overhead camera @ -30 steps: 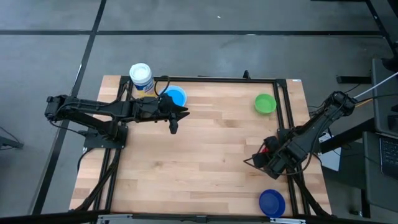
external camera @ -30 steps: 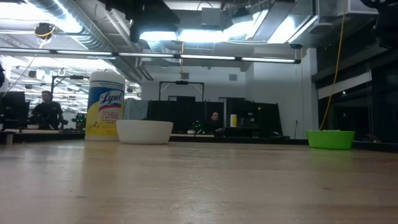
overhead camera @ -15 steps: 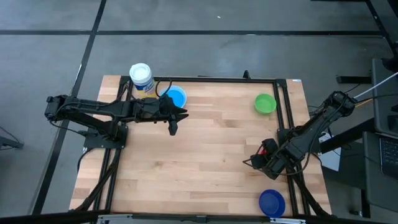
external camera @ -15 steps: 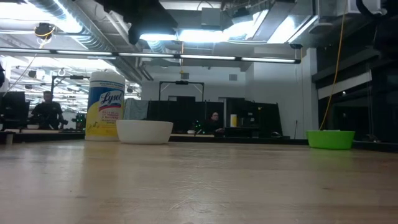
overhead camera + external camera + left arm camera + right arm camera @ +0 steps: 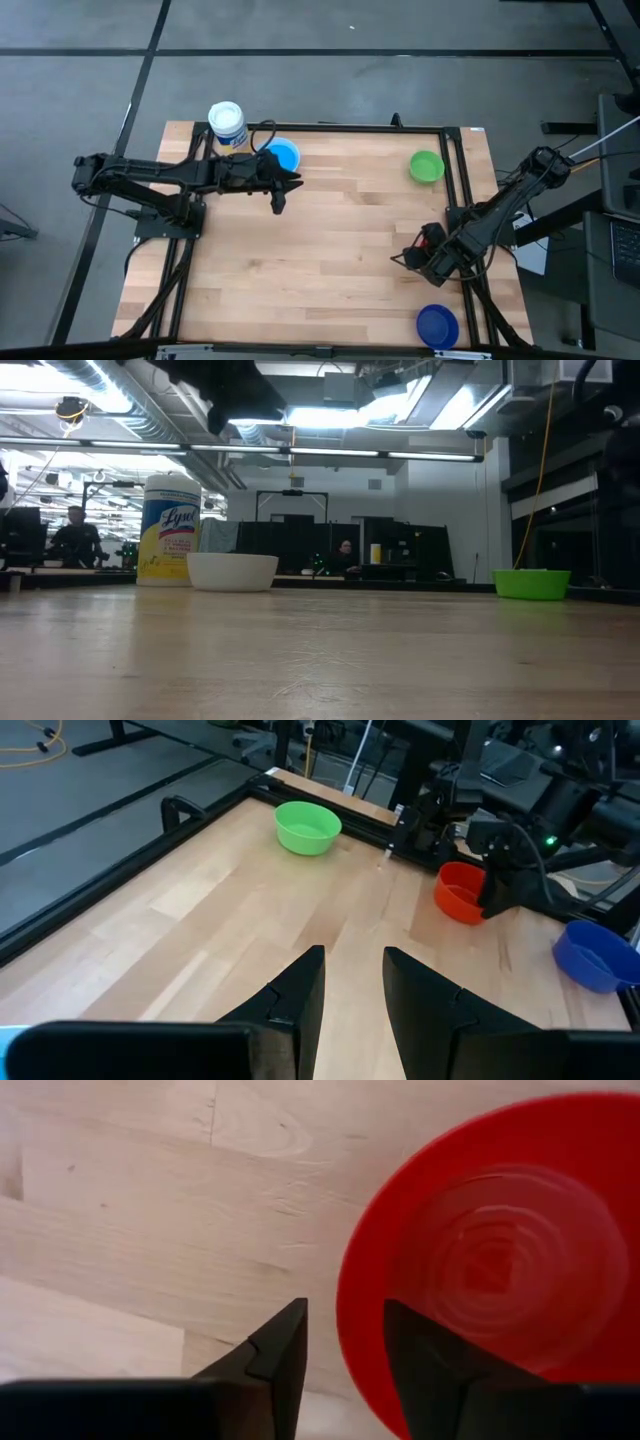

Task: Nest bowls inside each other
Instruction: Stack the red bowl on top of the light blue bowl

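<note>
**Thin rims, light bowls**

On the table (image 5: pixel 330 250) we see the left gripper (image 5: pixel 279 193) parted, empty, beside the light blue bowl (image 5: pixel 284 154). Our right gripper (image 5: pixel 345 1342) straddles the red bowl (image 5: pixel 500 1270) rim, jaws parted, not yet clamped. We judge it light, stiff, slippery: pinch the rim.

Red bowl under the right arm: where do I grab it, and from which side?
Take the red bowl by its thin rim, from straight above. It sits upright, mouth open, so one jaw can go inside the wall and one outside. The right gripper already hangs over its edge.
</note>
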`<state>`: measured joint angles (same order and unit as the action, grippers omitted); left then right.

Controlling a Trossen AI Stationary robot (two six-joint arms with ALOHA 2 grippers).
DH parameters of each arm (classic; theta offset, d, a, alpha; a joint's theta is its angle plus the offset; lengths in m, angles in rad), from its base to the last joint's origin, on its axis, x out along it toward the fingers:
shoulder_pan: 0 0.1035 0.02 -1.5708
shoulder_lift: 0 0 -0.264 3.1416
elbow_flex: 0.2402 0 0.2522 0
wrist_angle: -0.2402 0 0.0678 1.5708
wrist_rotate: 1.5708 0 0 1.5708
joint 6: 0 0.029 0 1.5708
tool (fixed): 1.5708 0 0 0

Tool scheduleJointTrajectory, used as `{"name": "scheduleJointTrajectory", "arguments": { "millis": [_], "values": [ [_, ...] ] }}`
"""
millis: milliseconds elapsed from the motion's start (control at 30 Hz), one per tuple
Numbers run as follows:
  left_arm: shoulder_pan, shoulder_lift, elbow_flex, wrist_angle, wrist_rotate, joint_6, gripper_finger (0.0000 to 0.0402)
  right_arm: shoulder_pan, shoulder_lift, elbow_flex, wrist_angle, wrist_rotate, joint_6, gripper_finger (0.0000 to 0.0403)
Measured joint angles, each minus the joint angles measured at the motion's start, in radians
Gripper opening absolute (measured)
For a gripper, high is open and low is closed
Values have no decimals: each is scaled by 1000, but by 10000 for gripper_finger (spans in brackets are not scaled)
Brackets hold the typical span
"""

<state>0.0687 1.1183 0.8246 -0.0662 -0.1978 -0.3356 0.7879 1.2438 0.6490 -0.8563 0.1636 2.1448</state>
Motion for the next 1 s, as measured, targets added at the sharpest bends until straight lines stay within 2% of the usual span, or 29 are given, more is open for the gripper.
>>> {"name": "scheduleJointTrajectory", "arguments": {
  "millis": [233,300,400,567,733,867,1000],
  "values": [
    [27,0,0,-2,17,16,100,-17,0,-64,65,5,4,113],
    [32,0,0,-3,18,16,100,-29,0,-77,89,6,-20,85],
    [37,0,0,-3,18,16,100,-40,-2,-81,129,39,-99,20],
    [56,0,0,0,14,12,100,-110,-1,-50,116,103,-212,6],
    [86,0,0,12,44,16,84,-272,1,102,132,174,-543,3],
    [103,0,16,40,58,34,17,-459,1,258,158,179,-915,2],
    [111,0,80,40,-11,92,3,-673,1,408,170,205,-1251,2]
  ]
}}
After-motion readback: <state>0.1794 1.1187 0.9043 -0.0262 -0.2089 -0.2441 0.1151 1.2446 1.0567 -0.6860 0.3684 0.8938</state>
